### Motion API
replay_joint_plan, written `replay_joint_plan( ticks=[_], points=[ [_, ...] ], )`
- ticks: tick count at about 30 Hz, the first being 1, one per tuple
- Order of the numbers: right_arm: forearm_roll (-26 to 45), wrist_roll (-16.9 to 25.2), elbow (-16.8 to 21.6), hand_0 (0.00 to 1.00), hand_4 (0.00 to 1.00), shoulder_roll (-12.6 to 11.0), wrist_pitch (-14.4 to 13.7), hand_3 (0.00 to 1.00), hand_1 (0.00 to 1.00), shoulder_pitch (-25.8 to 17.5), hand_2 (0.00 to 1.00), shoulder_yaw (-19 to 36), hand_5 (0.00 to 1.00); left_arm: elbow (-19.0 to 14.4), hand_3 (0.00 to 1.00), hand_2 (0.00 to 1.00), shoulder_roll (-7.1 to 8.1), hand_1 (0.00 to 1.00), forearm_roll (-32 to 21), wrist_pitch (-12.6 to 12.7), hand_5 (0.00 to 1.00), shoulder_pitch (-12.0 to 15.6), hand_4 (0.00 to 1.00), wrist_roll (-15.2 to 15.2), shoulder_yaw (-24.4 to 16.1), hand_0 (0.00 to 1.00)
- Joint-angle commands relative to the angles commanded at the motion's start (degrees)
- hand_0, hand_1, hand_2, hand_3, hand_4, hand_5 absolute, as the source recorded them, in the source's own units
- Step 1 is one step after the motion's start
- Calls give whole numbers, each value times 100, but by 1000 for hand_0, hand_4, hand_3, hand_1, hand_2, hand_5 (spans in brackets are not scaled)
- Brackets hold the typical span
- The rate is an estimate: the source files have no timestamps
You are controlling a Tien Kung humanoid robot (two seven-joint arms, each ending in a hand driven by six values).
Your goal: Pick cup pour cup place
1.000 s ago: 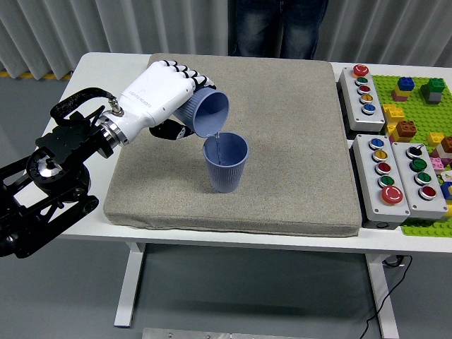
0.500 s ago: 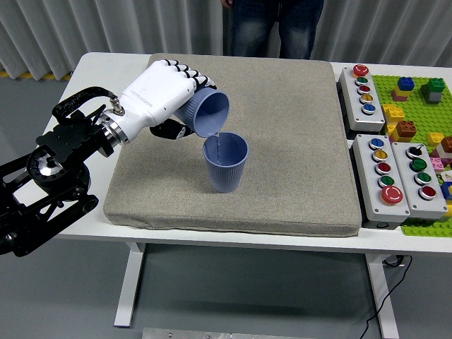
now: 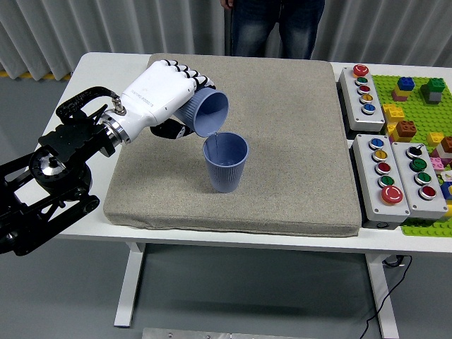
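Observation:
My left hand (image 3: 166,95) is shut on a blue ribbed cup (image 3: 208,111), held tipped on its side with its mouth facing right and down. The lower lip of that cup hangs just over the rim of a second blue ribbed cup (image 3: 226,164), which stands upright in the middle of the grey mat (image 3: 296,141). The thin stream seen between the two cups earlier still shows here. The right hand does not show in the head view.
Grey button boxes (image 3: 364,88) (image 3: 399,176) line the mat's right side, with a green baseplate of toy bricks (image 3: 424,92) beyond them. A person in jeans (image 3: 275,28) stands at the far edge, one hand partly in sight.
The held cup stays tipped over the standing cup. My left arm has shifted very slightly; the person at the far side has stepped a little.

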Motion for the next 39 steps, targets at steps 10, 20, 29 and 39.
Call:
replay_joint_plan(
  ticks=[10, 20, 29, 39],
  points=[
    [18, 0, 0, 639, 2, -1, -7, 584, 601, 3, 509, -10, 2, -117, 533, 543, 60, 534, 0, -22, 19, -45, 752, 9, 71, 584],
    [33, -6, 2, 639, 2, 11, -14, 584, 601, -7, 509, -22, 2, -210, 532, 544, 68, 537, 0, -67, 17, -77, 755, 21, 74, 588],
    [81, -13, 5, 639, 2, 28, -33, 584, 601, -26, 509, -59, 2, -261, 531, 544, 119, 538, 0, -99, 17, -244, 754, 106, 281, 589],
    [121, -20, 11, 639, 2, 48, -50, 584, 601, -89, 509, -86, 2, -310, 532, 544, 241, 541, 0, -243, 15, -446, 755, 196, 595, 592]
  ],
)
